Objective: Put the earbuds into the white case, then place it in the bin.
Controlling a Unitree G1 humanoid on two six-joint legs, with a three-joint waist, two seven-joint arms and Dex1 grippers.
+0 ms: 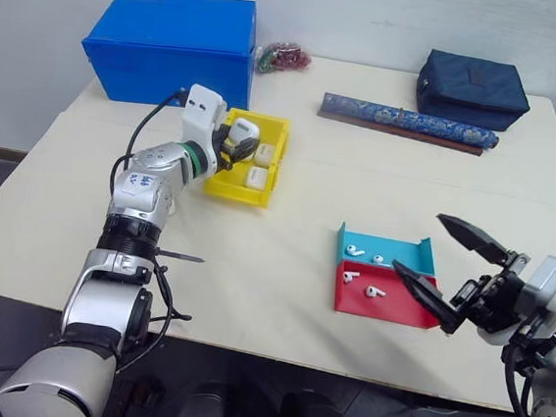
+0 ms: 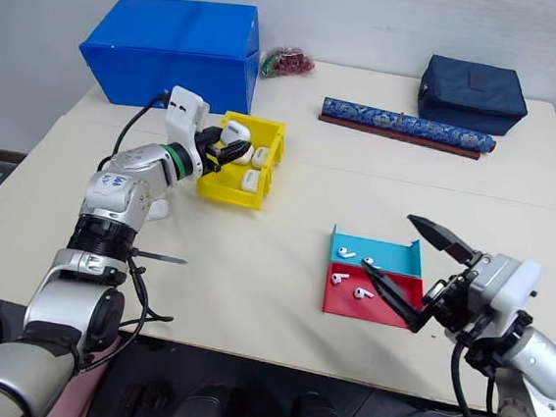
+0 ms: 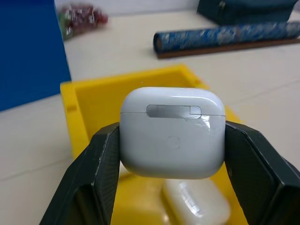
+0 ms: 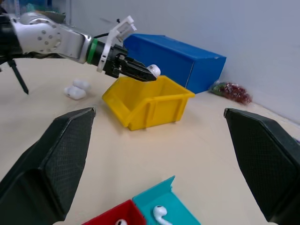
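Note:
My left gripper (image 1: 237,145) is shut on the white case (image 3: 172,133), lid closed, and holds it just above the near-left part of the yellow bin (image 1: 223,187). Two more white cases (image 1: 258,165) lie inside the bin. Several earbuds (image 1: 355,250) lie in the teal tray (image 1: 392,247) and the red tray (image 1: 397,307) at the front right. My right gripper (image 1: 417,242) stands wide open just right of those trays, above the table, with nothing between its fingers.
A large blue box (image 1: 170,45) stands behind the bin. A small bag of red items (image 1: 285,57), a patterned roll (image 1: 404,122) and a dark blue pouch (image 1: 472,87) lie at the back. Two white cases (image 4: 76,89) rest on the table left of the bin.

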